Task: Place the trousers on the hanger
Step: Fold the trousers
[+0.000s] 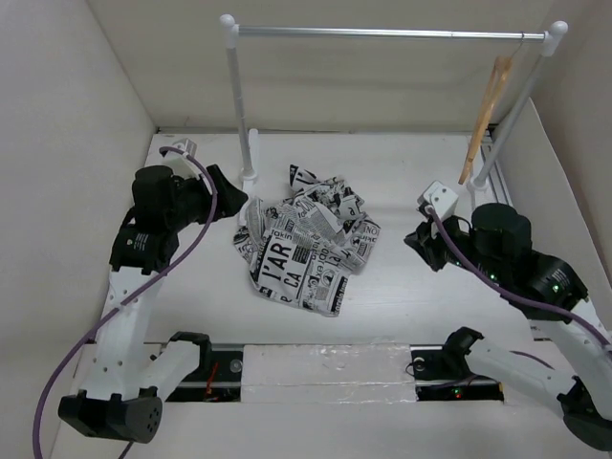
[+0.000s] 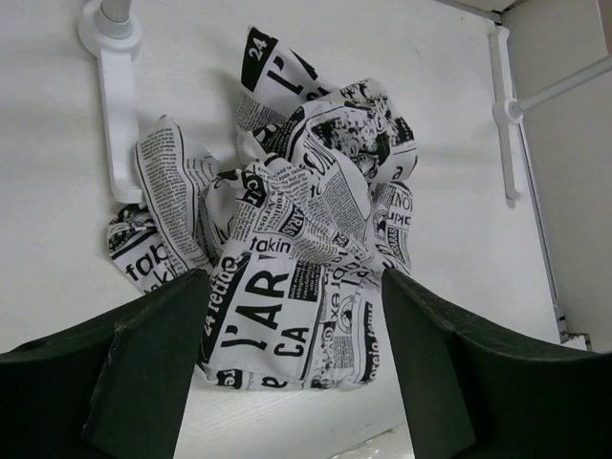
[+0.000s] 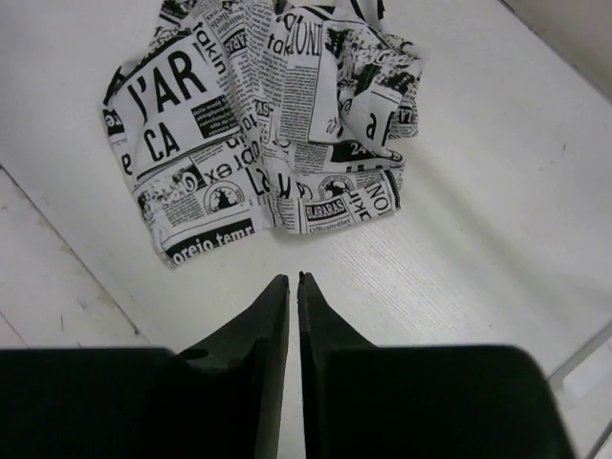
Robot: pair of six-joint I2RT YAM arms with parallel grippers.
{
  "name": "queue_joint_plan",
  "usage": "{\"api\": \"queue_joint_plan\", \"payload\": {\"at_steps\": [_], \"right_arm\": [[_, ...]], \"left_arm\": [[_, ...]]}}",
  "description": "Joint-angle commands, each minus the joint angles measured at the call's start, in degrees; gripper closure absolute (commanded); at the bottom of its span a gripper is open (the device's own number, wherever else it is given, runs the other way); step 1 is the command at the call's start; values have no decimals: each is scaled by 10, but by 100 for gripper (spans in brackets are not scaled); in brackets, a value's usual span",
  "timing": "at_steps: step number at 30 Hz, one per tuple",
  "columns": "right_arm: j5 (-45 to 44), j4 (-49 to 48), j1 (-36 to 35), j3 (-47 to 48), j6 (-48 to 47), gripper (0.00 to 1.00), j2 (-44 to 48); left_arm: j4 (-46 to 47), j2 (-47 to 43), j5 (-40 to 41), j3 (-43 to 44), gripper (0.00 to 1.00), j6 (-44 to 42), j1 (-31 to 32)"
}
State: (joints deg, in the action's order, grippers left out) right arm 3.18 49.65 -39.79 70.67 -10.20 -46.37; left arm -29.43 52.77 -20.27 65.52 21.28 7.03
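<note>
Trousers (image 1: 306,244) left crumpled, untouched; left gripper (image 2: 295,279) spread wide, right gripper (image 3: 292,279) pressed together, both empty; hanger (image 1: 483,120) seen edge-on.

White arm links (image 1: 122,330) w/ blk joints (image 1: 153,196), purple cables (image 1: 201,172), dark fingers (image 2: 143,373), green LEDs (image 1: 557,284)

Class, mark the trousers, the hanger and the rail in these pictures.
trousers (image 1: 304,239), top external view, middle of the crumpled heap.
hanger (image 1: 484,120), top external view, its wooden arm.
rail (image 1: 382,33), top external view, middle of the bar.

On the white table (image 1: 402,301) stands a silver rail (image 1: 382,33) on white posts (image 1: 239,96).
</note>
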Motion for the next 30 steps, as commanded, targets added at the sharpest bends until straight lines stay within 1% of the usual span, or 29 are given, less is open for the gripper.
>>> {"api": "queue_joint_plan", "payload": {"at_steps": [1,2,3,4,5,6,8,9,10,12,13,14,15,16,17,18,19,20,21,22,23,25,27,28,30], "right_arm": [[13,31,-2,17,-17,92,15],[28,31,-2,8,-24,100,15],[39,28,-2,-1,-27,100,15],[70,13,-2,-12,-30,100,12],[84,3,-2,-25,-32,100,11],[101,-19,-2,-56,-32,100,10],[114,-49,-2,-89,-26,100,8],[117,-63,-2,-121,-25,100,5],[125,-91,-2,-136,-25,100,1],[133,-111,-2,-157,-34,100,-23],[146,-146,-14,-184,-36,100,-41],[146,-147,-14,-185,-36,100,-50],[147,-161,-20,-193,-36,93,-61],[147,-189,-34,-211,-34,71,-71],[147,-203,-42,-218,-27,61,-82],[151,-218,-51,-224,-24,52,-113],[164,-230,-69,-226,-25,42,-134],[170,-239,-82,-229,-19,39,-156],[173,-255,-98,-233,-11,37,-194],[162,-280,-115,-234,-6,35,-215],[149,-289,-151,-231,4,35,-233],[95,-307,-179,-227,11,32,-283],[65,-330,-187,-225,29,31,-309],[56,-337,-187,-226,36,30,-333],[48,-360,-193,-229,42,30,-350]], "left_arm": [[24,12,-11,37,31,3,-2],[25,15,7,44,32,7,-2],[22,20,17,49,33,11,-2],[18,25,29,58,38,12,-2],[15,34,64,59,41,17,-2],[4,41,86,52,52,22,-2],[-8,49,150,37,88,40,-8],[-19,56,154,27,100,45,-18],[-22,60,149,3,100,48,-31],[-6,76,118,-30,100,60,-65],[11,96,124,-84,96,69,-65],[19,96,124,-85,96,69,-65],[27,105,120,-112,73,76,-65],[34,123,111,-124,63,77,-65],[50,129,105,-136,56,78,-65],[58,133,102,-160,46,82,-65],[67,140,106,-171,42,83,-65],[89,143,101,-181,39,83,-65],[104,147,90,-200,31,83,-65],[113,168,71,-205,30,77,-65],[115,180,75,-204,30,77,-59],[119,218,101,-196,30,78,-24],[132,240,104,-197,29,83,-15],[135,258,105,-198,29,90,-15],[147,267,124,-201,29,99,-15]]}}
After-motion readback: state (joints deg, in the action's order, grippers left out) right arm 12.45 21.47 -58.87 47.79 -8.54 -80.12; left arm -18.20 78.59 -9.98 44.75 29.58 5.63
